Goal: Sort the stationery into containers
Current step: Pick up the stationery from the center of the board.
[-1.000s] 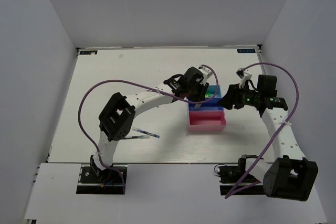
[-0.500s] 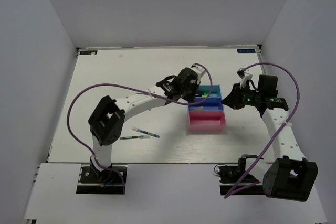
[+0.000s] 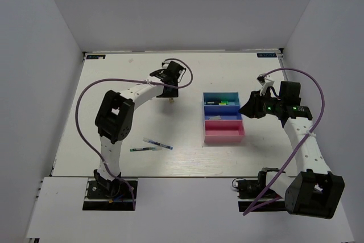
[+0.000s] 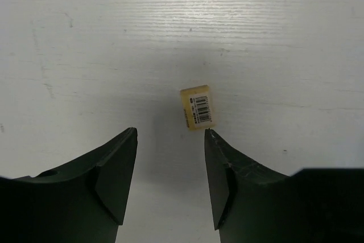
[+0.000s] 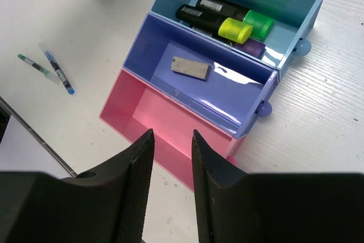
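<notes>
The three joined trays (image 3: 223,116) sit right of centre. The light blue tray (image 5: 284,4) holds the yellow-capped highlighter (image 5: 219,25) and the green-capped highlighter (image 5: 250,21). The dark blue tray (image 5: 148,49) holds the greyish eraser (image 5: 190,67). The pink tray (image 5: 165,118) holds nothing. The tiny tan block (image 4: 199,107) lies on the table just ahead of my open, empty left gripper (image 4: 170,132), nearer its right finger. My right gripper (image 5: 172,133) is open and empty, just off the dark blue tray's right end. Two thin pens (image 3: 153,145) lie left of the trays.
In the top view my left gripper (image 3: 169,83) is at the far middle of the table and my right gripper (image 3: 248,110) is just right of the trays. The pens (image 5: 48,68) also show in the right wrist view. The table's near edge (image 5: 34,135) shows at the left there.
My left arm has swung away from the trays to the left and farther back, and now hangs over the tan block. The right arm has not moved.
</notes>
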Motion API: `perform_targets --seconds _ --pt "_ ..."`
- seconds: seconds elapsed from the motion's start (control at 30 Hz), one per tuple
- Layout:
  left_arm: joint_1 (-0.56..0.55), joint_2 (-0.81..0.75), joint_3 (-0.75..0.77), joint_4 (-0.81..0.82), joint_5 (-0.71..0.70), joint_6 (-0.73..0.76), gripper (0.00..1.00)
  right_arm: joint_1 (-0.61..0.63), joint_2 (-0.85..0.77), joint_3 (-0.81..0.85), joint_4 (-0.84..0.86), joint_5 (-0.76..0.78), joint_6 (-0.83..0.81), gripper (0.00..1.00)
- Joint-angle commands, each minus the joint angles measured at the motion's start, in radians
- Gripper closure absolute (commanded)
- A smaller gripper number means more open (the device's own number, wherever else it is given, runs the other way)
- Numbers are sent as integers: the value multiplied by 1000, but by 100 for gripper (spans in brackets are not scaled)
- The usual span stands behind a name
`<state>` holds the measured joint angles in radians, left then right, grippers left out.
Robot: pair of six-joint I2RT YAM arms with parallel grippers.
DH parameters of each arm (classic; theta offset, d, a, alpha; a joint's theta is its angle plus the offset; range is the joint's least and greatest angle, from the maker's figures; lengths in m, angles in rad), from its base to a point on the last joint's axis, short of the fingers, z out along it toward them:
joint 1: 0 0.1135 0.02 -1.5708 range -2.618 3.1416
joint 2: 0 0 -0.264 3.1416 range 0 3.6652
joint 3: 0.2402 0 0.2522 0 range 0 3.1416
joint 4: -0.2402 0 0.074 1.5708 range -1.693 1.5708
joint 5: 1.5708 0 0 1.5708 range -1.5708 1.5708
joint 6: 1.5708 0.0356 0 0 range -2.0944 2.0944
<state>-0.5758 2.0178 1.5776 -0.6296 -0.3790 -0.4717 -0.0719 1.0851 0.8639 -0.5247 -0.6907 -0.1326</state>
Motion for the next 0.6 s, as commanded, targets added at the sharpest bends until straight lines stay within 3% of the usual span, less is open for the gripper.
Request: perform_targets --seconds 0.0,0.57 --pt "-6 33 77 -56 -17 -44 39 -2 -11 20 8 0 -4 63" --pt "19 185 168 -67 31 -85 37 -2 12 26 3 -4 -15 62"
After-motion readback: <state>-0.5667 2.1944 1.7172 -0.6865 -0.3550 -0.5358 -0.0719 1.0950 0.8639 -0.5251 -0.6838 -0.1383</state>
